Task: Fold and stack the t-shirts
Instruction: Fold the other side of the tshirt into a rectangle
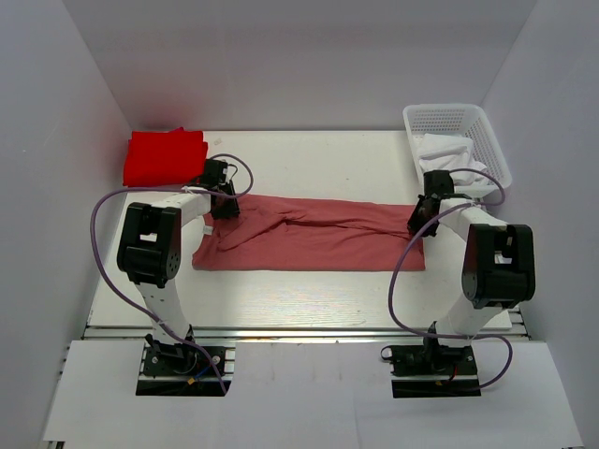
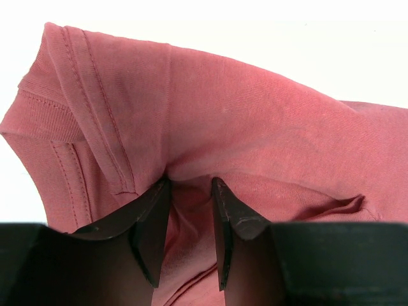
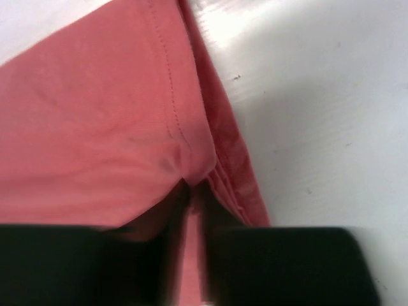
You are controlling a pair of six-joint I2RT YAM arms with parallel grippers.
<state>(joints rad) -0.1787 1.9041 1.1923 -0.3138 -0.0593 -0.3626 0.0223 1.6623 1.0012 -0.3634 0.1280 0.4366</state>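
Surroundings: a white mesh basket (image 1: 456, 113) stands at the upper right of the desk (image 1: 309, 299), with white cloth (image 1: 447, 152) lying in it. It sits just behind the right arm's wrist. A violet cable (image 1: 101, 210) loops out from each arm. Nothing lies between the two arms except the shirt itself.

Task items: the red t-shirt (image 1: 164, 157) lies folded at the upper left of the desk, near the left wall and just beside the left wrist. It is apart from the pink t-shirt (image 1: 318, 238). The pink t-shirt lies across the middle of the frame as a long, narrow band folded lengthwise, with creases running along its length.

Left gripper (image 1: 225, 208): at the left end of the pink band. The wrist view shows the two dark fingers (image 2: 152, 223) standing apart against the pink cloth, with a stitched sleeve hem beside them.

Right gripper (image 1: 418, 223): at the right end of the band. The wrist view is blurred. The fingers stand close together with the hemmed edge of the pink t-shirt pinched between them, and the cloth puckers at that point.

Surface and room: the desk is white with faint scuff marks. Plain white walls close it in at the back and on both sides.
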